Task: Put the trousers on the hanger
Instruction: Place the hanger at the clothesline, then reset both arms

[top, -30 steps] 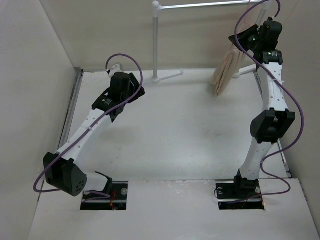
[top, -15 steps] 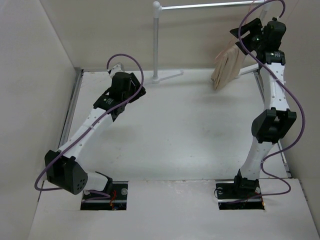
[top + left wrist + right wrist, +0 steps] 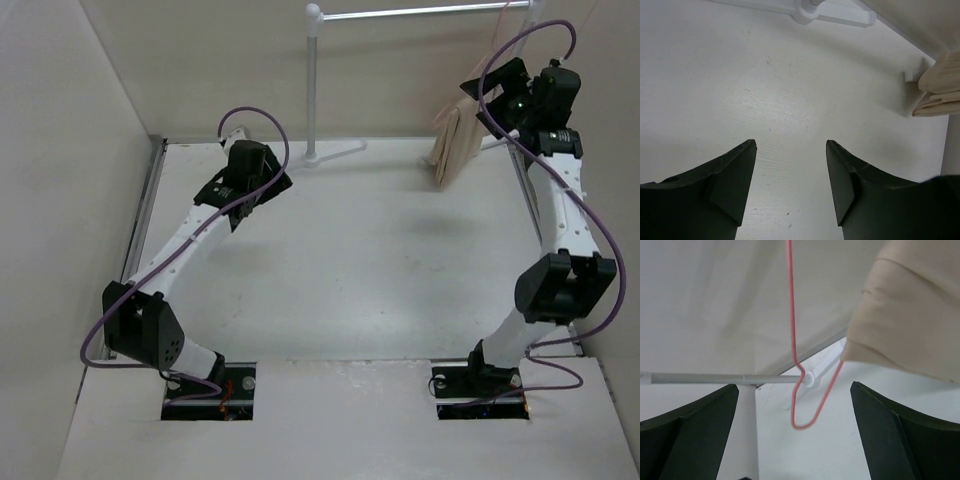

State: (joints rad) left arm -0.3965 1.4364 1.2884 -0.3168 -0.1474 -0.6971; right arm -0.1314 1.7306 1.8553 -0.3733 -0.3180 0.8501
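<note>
The beige trousers (image 3: 452, 135) hang folded at the back right, draped over the thin pinkish-red hanger (image 3: 792, 330), whose wire crosses the end of the rack's bar. In the right wrist view the trousers (image 3: 910, 315) fill the upper right. My right gripper (image 3: 480, 95) is raised just right of the cloth and stands open (image 3: 794, 386); the hanger's lower loop hangs free between the jaws, touching neither. My left gripper (image 3: 265, 185) hovers open over the back left of the table (image 3: 790, 142) with nothing in it. The trousers' folded end (image 3: 940, 90) shows at the right in its view.
A white tube garment rack (image 3: 313, 80) stands at the back, its bar (image 3: 420, 12) running right and its foot (image 3: 805, 12) on the table. Walls close in on the left, back and right. White table (image 3: 360, 270) lies between the arms.
My right gripper has opened wide and drawn back to the right, away from the hanger. The trousers now hang free. The left arm has shifted slightly, still open.
</note>
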